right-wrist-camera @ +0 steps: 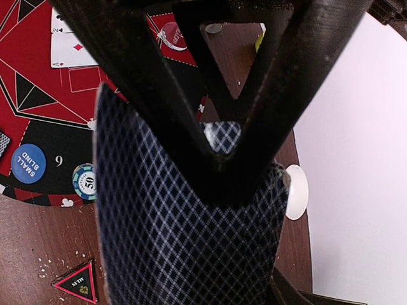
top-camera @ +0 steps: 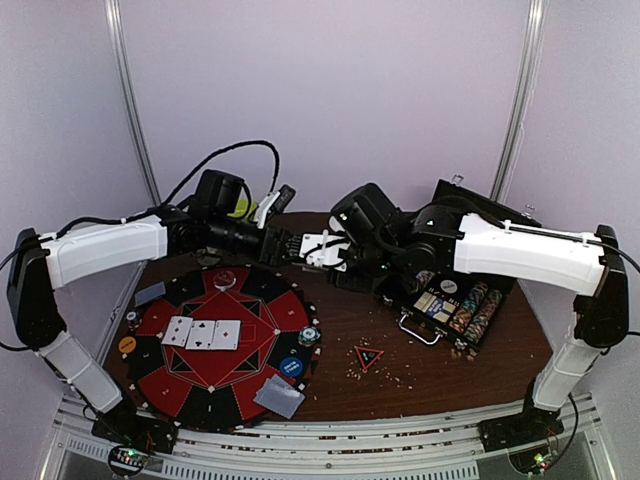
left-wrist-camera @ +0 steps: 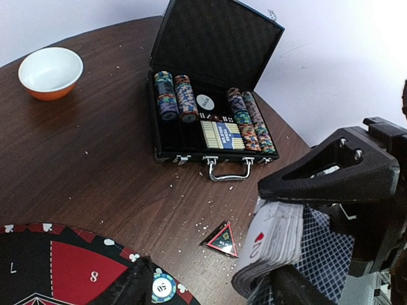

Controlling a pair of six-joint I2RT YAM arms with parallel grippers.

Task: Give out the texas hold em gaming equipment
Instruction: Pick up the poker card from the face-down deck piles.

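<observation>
Poker equipment [top-camera: 291, 366] is sitting on the desk [top-camera: 430, 375]: the round mat [top-camera: 215, 385] by the left edge is carrying three face-up cards [top-camera: 203, 333], the right gripper [top-camera: 322, 248] is pinching the deck [right-wrist-camera: 191, 241] over the middle of the desk, the left gripper [top-camera: 287, 243] hovering alongside, fingers [left-wrist-camera: 130, 289] spread.

Pale lilac walls [top-camera: 320, 90] and metal poles [top-camera: 133, 100] surround a dark brown wooden table [top-camera: 440, 375].

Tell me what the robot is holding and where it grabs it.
The right gripper pinches the deck of cards by its opposite edges, the patterned back free between its fingers.
</observation>
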